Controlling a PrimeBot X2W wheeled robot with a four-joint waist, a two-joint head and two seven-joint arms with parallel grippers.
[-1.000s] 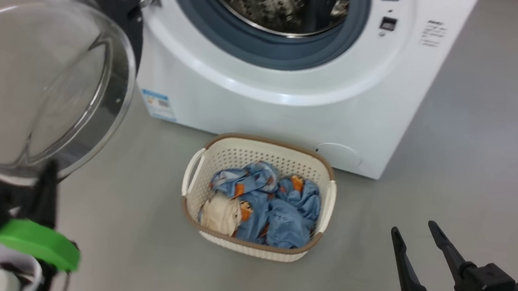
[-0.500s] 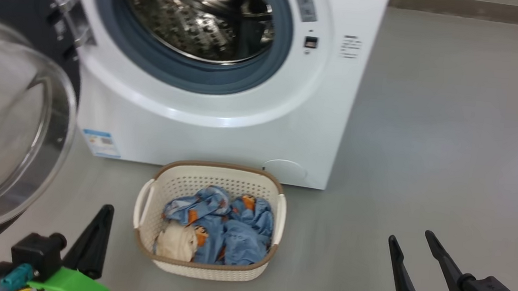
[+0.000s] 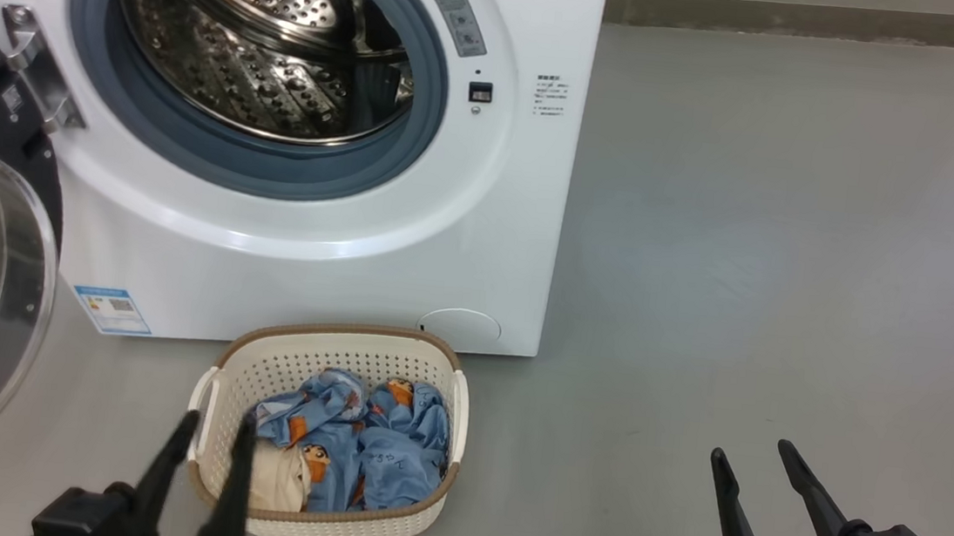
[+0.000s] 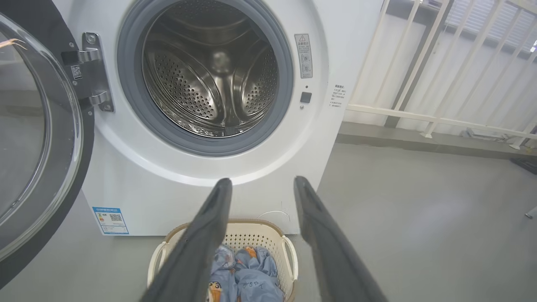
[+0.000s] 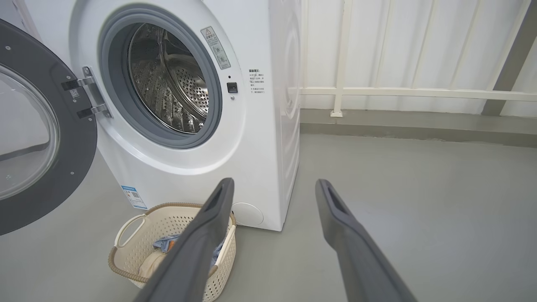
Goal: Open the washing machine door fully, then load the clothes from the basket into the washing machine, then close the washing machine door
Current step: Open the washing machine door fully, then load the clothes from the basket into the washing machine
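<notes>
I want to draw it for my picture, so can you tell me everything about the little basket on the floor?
The basket is small, rectangular with rounded corners, cream plastic full of little holes, with a brown woven-look rim and two white side handles. It stands upright on the grey floor before the washing machine, holding crumpled blue clothes and a cream cloth. Nothing grips it.

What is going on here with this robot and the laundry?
A robot is doing laundry. The washing machine door stands wide open and the drum looks empty. The clothes lie in the basket on the floor before the washing machine. The left gripper hovers open near the basket; the right gripper is open too, holding nothing.
</notes>
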